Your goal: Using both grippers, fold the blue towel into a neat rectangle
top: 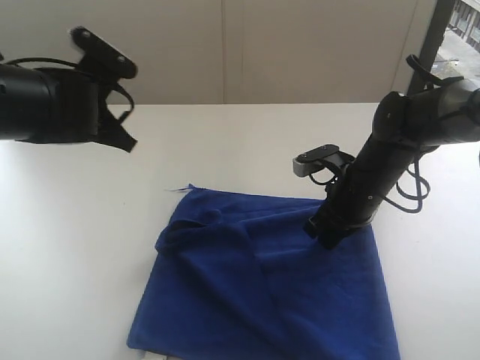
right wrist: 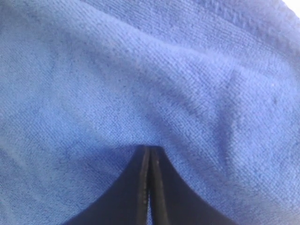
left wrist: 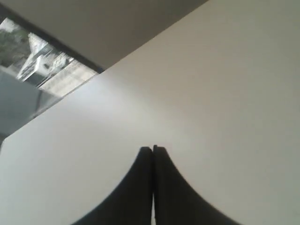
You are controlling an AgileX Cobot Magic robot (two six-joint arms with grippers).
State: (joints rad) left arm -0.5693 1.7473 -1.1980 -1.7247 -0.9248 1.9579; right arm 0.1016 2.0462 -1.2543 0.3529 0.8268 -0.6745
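Note:
The blue towel (top: 262,285) lies rumpled on the white table (top: 225,142), with a raised fold running across its left half and a small white tag (top: 178,190) at its near left corner. My right gripper (top: 319,234) points down onto the towel's far right part. In the right wrist view the right gripper (right wrist: 150,148) is shut, its tips against the blue towel (right wrist: 140,75), and no cloth shows between the jaws. My left gripper (top: 129,142) hangs high above the table's far left, away from the towel. The left wrist view shows the left gripper (left wrist: 153,148) shut and empty over the bare table (left wrist: 211,93).
The table's far edge meets a pale wall (top: 225,45). A window (top: 465,30) sits at the upper right. Loose cables (top: 412,191) hang from the right arm. Bare tabletop lies left of the towel and behind it.

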